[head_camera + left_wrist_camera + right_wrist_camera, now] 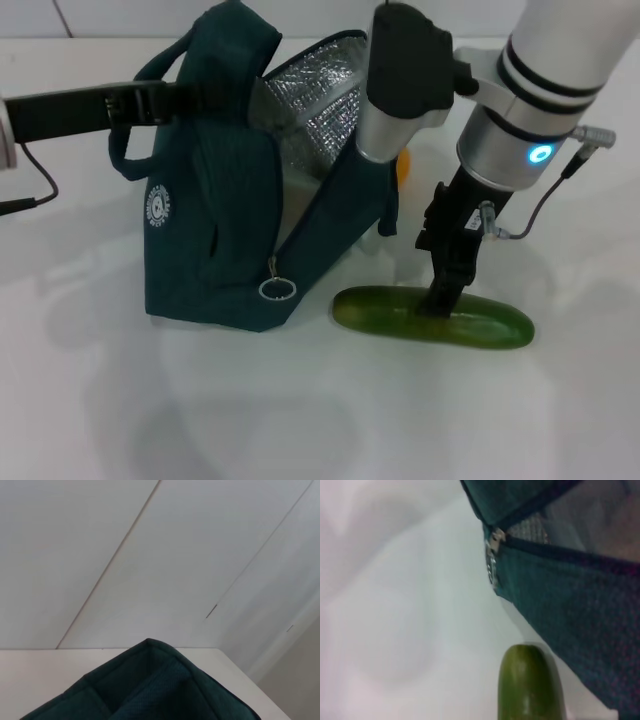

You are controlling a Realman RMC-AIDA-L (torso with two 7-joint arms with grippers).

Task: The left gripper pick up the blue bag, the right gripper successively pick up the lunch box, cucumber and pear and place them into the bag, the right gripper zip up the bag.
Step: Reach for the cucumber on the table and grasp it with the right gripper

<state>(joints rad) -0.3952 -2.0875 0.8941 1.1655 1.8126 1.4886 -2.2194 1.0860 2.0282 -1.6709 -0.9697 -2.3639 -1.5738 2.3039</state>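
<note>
The blue bag [215, 235] stands open at centre left, its silver foil lining facing me. My left gripper [185, 98] reaches in from the left and is shut on the bag's top edge by the handles, holding it up. The bag also shows in the left wrist view [150, 690]. The cucumber [490, 325] lies on the table just right of the bag. My right gripper [442, 300] is straight down on its middle. The right wrist view shows the cucumber's end [530, 685] next to the bag [570, 595]. The pear [404, 166] peeks out behind the bag. The lunch box is hidden.
The zipper's ring pull [277, 289] hangs at the bag's front corner, also in the right wrist view [491, 560]. The white table [300, 420] spreads in front of the bag and cucumber. A black cable [40, 185] trails from the left arm.
</note>
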